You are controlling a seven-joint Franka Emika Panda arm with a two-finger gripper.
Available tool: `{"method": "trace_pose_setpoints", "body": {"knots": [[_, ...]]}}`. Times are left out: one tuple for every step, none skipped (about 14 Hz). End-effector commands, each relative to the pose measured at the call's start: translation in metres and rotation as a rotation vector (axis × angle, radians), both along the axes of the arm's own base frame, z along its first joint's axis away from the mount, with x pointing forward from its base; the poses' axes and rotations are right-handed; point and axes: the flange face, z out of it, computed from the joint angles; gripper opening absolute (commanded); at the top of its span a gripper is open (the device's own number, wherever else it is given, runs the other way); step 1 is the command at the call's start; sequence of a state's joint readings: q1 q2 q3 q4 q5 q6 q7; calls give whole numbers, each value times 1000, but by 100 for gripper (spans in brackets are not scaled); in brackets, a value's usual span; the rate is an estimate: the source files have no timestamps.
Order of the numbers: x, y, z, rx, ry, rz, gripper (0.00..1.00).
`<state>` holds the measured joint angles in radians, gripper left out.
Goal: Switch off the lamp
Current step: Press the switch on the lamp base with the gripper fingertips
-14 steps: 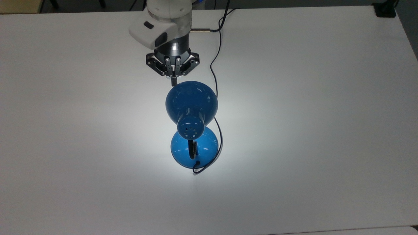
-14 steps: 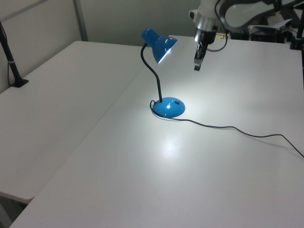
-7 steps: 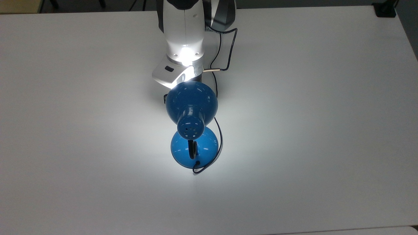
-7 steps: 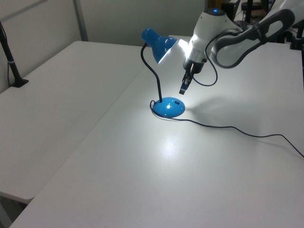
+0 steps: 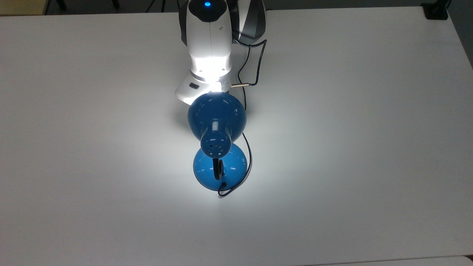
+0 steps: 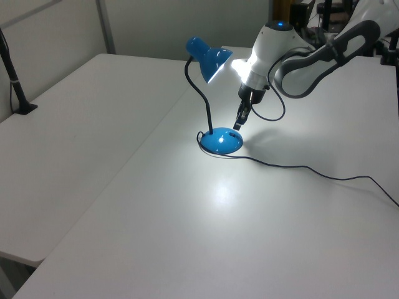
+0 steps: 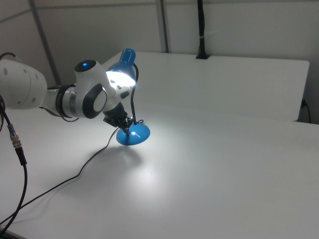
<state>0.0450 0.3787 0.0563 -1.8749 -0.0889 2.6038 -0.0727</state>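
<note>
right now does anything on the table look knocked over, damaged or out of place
Nothing stands out. The glossy blue desk lamp stands upright on its round base, lit, its thin black cord trailing loosely over the white table. The robot's claw hangs just above the base, under the shade.

The lamp stood on the table. My gripper hung under its shade, just above the base's right edge in the left view.
</note>
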Motion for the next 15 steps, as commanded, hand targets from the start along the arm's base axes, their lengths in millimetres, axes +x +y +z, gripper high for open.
{"method": "trace_pose_setpoints", "body": {"knots": [[2, 6, -8, -10, -22, 32, 0], [1, 6, -8, -10, -20, 32, 0], [1, 7, -9, -10, -19, 33, 0], [1, 8, -10, -10, -17, 35, 0], [1, 9, -15, -11, -10, 37, 0], [1, 9, -17, -14, -9, 38, 0], [1, 10, -18, -16, -7, 41, 0], [1, 9, -19, -16, -7, 39, 0], [1, 9, -21, -20, -5, 42, 0], [2, 10, -20, -25, -7, 46, 0], [2, 10, -20, -26, -7, 45, 0], [1, 10, -21, -26, -4, 46, 0], [1, 11, -22, -26, -3, 47, 0], [0, 10, -24, -27, 2, 47, 0], [-9, 10, -37, -31, 35, 49, 0]]}}
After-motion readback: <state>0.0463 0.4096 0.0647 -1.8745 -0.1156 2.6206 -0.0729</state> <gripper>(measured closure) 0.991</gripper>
